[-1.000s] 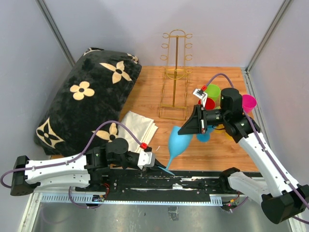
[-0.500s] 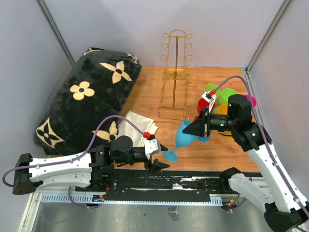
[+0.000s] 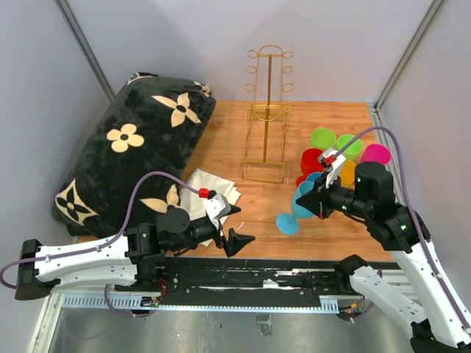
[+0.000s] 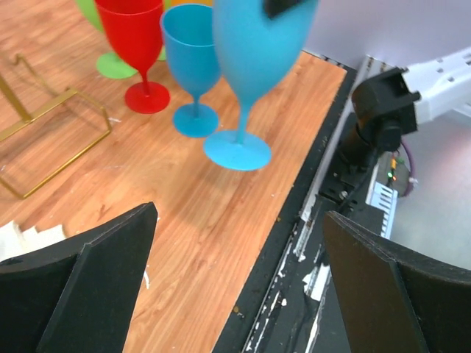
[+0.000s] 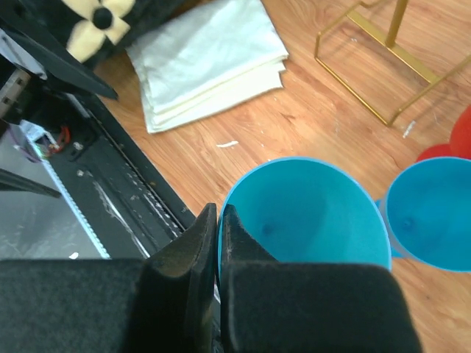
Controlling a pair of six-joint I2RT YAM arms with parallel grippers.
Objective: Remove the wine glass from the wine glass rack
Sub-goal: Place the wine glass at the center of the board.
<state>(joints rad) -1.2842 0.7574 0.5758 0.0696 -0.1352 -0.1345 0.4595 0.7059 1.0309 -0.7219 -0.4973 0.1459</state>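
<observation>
The blue wine glass (image 3: 300, 206) is off the gold wine glass rack (image 3: 268, 110) and leans over the near right of the wooden table. My right gripper (image 3: 318, 201) is shut on its rim; the right wrist view shows its fingers (image 5: 219, 213) pinching the bowl's (image 5: 309, 213) edge. In the left wrist view the glass (image 4: 250, 51) has its foot (image 4: 237, 149) at the table surface; I cannot tell whether it touches. My left gripper (image 3: 237, 226) is open and empty, left of the foot, its jaws (image 4: 239, 215) wide over the table's front edge. Nothing hangs on the rack.
Red (image 3: 313, 160), green (image 3: 324, 137), pink (image 3: 377, 154) and another blue glass (image 3: 313, 180) stand clustered right behind the held glass. A folded white cloth (image 3: 210, 193) and a black flowered pillow (image 3: 132, 154) lie left. The rack's base (image 4: 94, 112) (image 5: 349, 88) is close.
My left gripper let go of the glass's foot, opened wide and moved further over the table. The right gripper carried the glass right, turning it more upright.
</observation>
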